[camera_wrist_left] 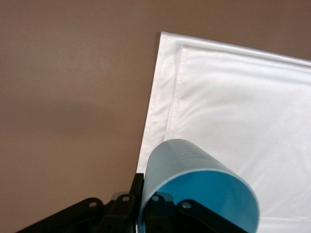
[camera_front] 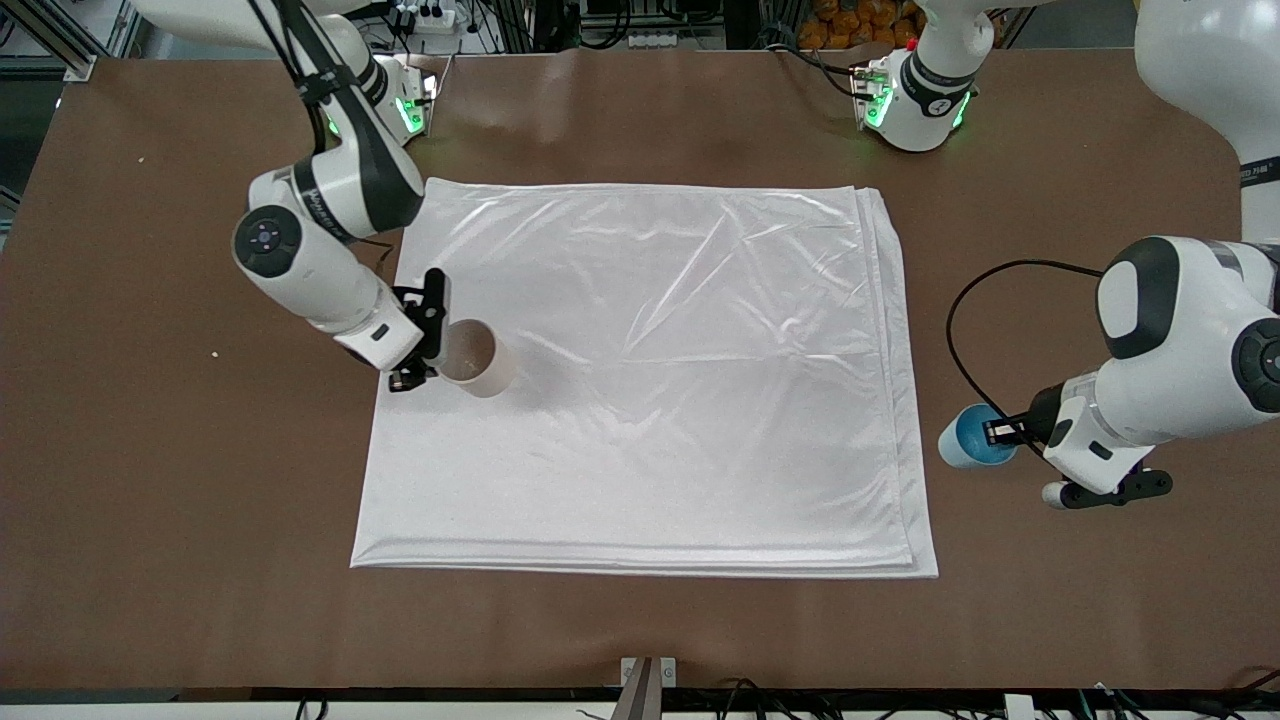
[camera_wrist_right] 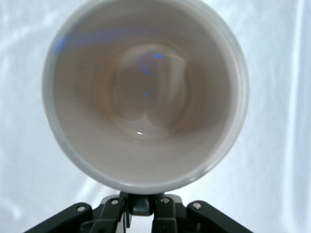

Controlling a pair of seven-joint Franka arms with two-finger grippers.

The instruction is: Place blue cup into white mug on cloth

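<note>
Left gripper [camera_front: 1000,432] pinches cup [camera_front: 966,437] over bare table, off the cloth [camera_front: 650,380] edge. Right gripper [camera_front: 425,350] pinches mug [camera_front: 478,358] over the cloth's right-arm end; cup must cross the cloth.

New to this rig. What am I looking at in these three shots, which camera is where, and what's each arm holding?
Two robot arms work at a brown table. The wide shot comes from a high camera facing them; the other two come from cameras on each arm's wrist.

A large white cloth lies spread on the table.

The right gripper is shut on the white mug, held by its handle over the cloth's edge toward the right arm's end. The right wrist view looks straight into the mug's beige interior.

The left gripper is shut on the blue cup, held tipped over bare table beside the cloth, toward the left arm's end. The left wrist view shows the cup with a cloth corner below it.
</note>
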